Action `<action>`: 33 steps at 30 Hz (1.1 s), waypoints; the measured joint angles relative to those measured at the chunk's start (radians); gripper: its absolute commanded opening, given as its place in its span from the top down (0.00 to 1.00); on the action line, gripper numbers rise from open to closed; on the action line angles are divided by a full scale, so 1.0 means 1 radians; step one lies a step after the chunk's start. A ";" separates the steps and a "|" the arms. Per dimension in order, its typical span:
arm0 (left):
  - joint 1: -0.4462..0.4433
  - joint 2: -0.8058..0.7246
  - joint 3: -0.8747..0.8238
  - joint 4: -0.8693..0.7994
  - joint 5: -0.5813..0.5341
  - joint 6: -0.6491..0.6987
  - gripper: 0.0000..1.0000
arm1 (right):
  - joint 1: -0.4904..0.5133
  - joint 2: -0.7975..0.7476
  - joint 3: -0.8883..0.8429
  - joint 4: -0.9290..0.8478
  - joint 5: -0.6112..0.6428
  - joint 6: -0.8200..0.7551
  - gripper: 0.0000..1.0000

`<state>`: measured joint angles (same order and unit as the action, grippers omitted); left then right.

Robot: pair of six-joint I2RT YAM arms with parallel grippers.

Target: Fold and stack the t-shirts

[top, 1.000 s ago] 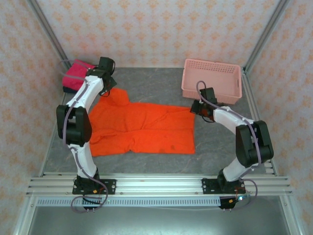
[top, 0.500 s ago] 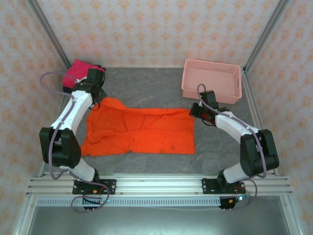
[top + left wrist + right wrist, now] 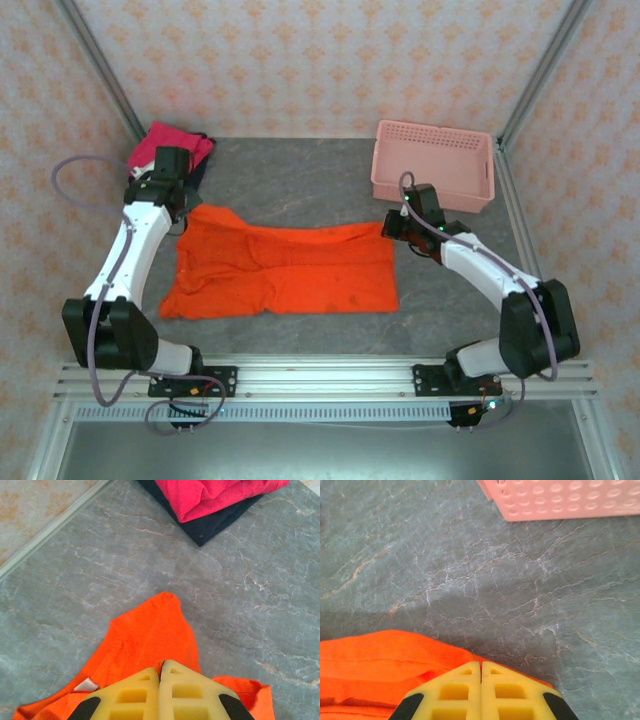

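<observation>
**Orange shirt held at both far corners**

The bright orange cloth t-shirt (image 3: 285, 270) lies spread across the middle of the grey marbled tabletop (image 3: 300, 175), with a few creases, its far edge lifted off the table by both hands. The left hand (image 3: 186, 208) sits at the shirt's 10 o'clock corner. Its yellow fingers are pressed together, and in the wrist view (image 3: 161, 663) orange cloth bunches out from under them, so it looks to be pinching the fabric. The right hand (image 3: 388, 228) is at the 2 o'clock corner, fingers likewise pressed together on the shirt's edge (image 3: 481, 665).

Off towards 10 o'clock, just beyond the left hand, the magenta-pink cloth t-shirt (image 3: 215, 495) lies folded on top of the dark navy cloth t-shirt (image 3: 207, 527). At 1 o'clock, beyond the right hand, stands the pink plastic lattice basket (image 3: 433, 165), apart from the orange shirt.
</observation>
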<state>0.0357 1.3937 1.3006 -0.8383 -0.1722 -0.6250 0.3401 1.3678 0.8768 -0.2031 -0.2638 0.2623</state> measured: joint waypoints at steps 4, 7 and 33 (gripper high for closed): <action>0.000 -0.055 -0.046 -0.027 0.004 0.018 1.00 | 0.000 -0.063 -0.032 -0.016 0.013 0.002 1.00; 0.000 -0.079 -0.088 -0.044 0.007 0.026 1.00 | 0.000 -0.069 -0.044 -0.031 0.013 0.002 1.00; 0.000 -0.415 -0.395 -0.225 -0.021 0.013 1.00 | 0.000 -0.094 -0.129 -0.091 0.008 0.025 1.00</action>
<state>0.0357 0.9791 0.9058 -1.0630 -0.1928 -0.6121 0.3401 1.2739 0.7475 -0.2943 -0.2554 0.2874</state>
